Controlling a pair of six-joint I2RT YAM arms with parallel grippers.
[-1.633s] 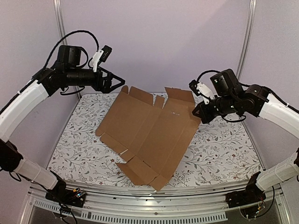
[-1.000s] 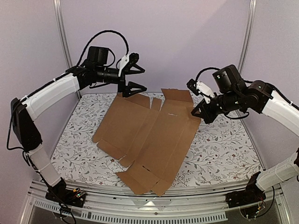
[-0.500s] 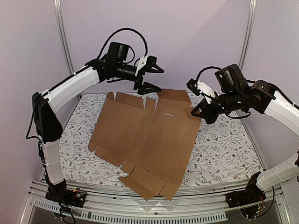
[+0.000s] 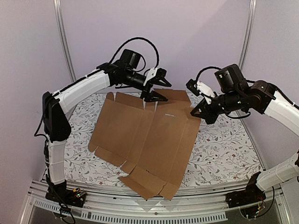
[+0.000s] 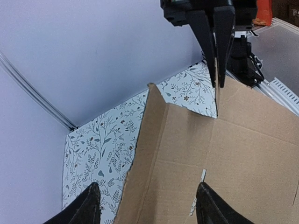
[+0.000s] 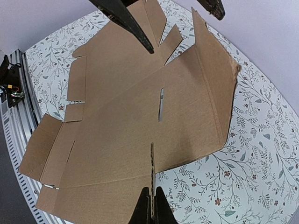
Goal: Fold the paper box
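Top external view: the paper box [image 4: 149, 140] is held as an open die-cut sheet over the floral counter [image 4: 219, 149], near the middle and running toward the near edge. No panel stands upright and no flap is tucked. The whole far side is lifted high. Judgement: folding has barely begun, and all walls, flaps and the closure remain to be formed.

The left arm is stretched far across. Its tool [image 4: 158, 86] hangs over the sheet's far middle flaps with the jaws apart and nothing gripped. Contact cannot be confirmed.

The right arm is bent inward from the right. Its tool [image 4: 196, 111] is pinched tight on the sheet's far right edge, holding the cardboard.
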